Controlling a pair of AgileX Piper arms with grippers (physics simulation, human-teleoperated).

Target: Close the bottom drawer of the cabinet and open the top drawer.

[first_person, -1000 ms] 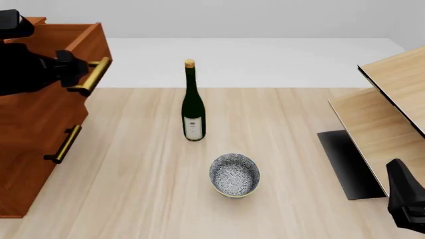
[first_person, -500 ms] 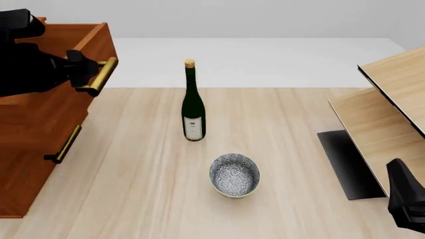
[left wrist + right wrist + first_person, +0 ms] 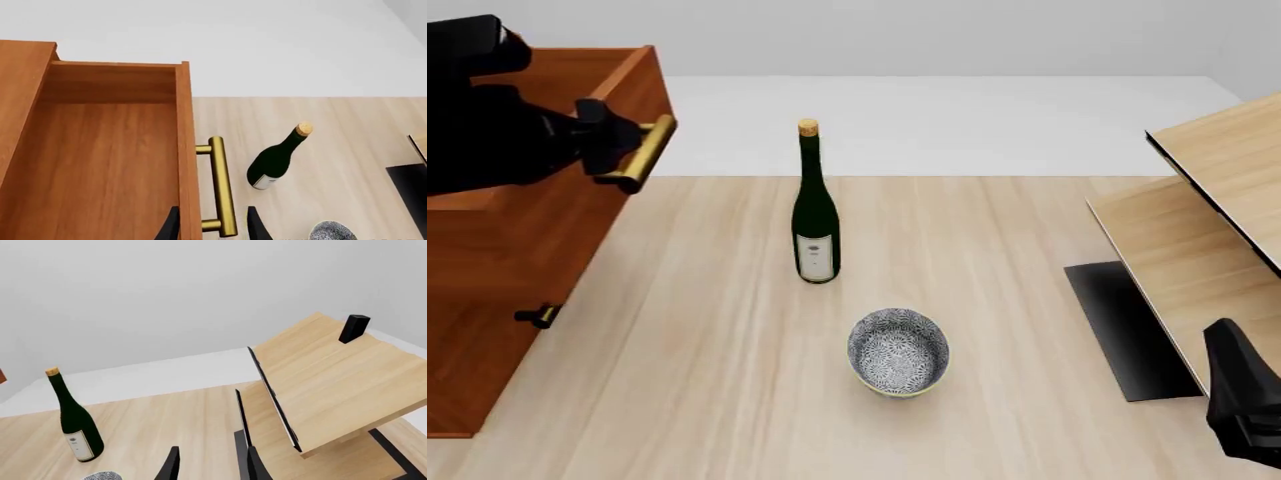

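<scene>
The reddish-brown cabinet (image 3: 487,300) stands at the table's left, its top drawer (image 3: 587,150) pulled out, empty inside.

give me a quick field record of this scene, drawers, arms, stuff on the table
top drawer: pulled out, inside looks empty
top drawer handle: brass bar, between the left gripper's fingers
left gripper: open around the handle
bottom drawer: partly visible, looks closed
cabinet: at the table's left edge
right gripper: near the pale wooden boards, holding nothing
wine bottle: upright, mid-table
patterned bowl: in front of the bottle, apart from it
</scene>
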